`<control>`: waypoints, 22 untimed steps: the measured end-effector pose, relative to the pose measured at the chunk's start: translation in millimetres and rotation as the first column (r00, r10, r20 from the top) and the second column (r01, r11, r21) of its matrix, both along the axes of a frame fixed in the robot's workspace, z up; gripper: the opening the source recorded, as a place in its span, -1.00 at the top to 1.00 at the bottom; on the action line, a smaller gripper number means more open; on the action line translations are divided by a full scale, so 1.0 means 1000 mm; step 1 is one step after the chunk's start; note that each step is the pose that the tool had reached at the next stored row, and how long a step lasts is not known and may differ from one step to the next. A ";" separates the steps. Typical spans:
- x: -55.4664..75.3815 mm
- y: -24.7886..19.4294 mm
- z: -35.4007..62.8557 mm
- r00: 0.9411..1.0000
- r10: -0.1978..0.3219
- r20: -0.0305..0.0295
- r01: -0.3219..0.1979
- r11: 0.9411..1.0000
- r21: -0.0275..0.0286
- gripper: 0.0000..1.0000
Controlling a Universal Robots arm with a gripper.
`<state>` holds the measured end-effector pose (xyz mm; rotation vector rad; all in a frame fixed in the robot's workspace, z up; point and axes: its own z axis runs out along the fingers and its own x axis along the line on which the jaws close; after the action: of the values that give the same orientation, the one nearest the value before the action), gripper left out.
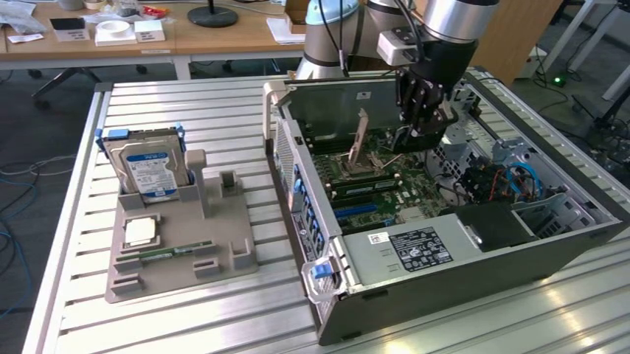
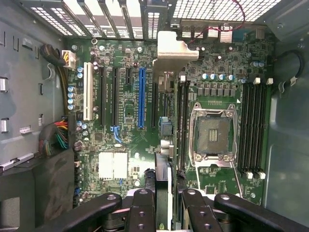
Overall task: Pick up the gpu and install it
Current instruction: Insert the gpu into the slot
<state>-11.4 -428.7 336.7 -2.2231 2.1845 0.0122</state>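
Note:
My gripper (image 1: 423,134) hangs inside the open computer case (image 1: 295,158), over the green motherboard (image 2: 125,121). In the wrist view the gripper (image 2: 166,205) is shut on the gpu (image 2: 164,186), a thin card seen edge-on between the two black fingers (image 2: 141,210). Its silver metal bracket (image 2: 176,50) points toward the slotted back wall of the case. The card hovers above the board, between the long blue slot (image 2: 141,96) and a pair of black memory slots (image 2: 182,116). It touches no slot.
The open CPU socket (image 2: 212,133) and more memory slots (image 2: 253,125) lie beside the card. A power supply (image 1: 414,247) and cable bundles (image 1: 502,184) crowd the case. On the slatted table a grey fixture (image 1: 221,243) holds a hard drive (image 1: 147,166) and a memory stick (image 1: 162,253).

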 end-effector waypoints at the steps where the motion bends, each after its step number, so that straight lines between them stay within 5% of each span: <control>1: 0.000 0.0000 0.0000 1.000 0.000 0.000 0.000 1.000 0.000 0.48; 15: 0.000 -0.0002 -0.0099 1.000 0.018 0.000 -0.018 1.000 0.000 0.48; 22: -0.001 -0.0061 -0.0127 0.999 0.037 0.000 -0.037 0.999 0.000 0.48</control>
<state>-12.0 -434.8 324.0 -2.2627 2.1433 0.0130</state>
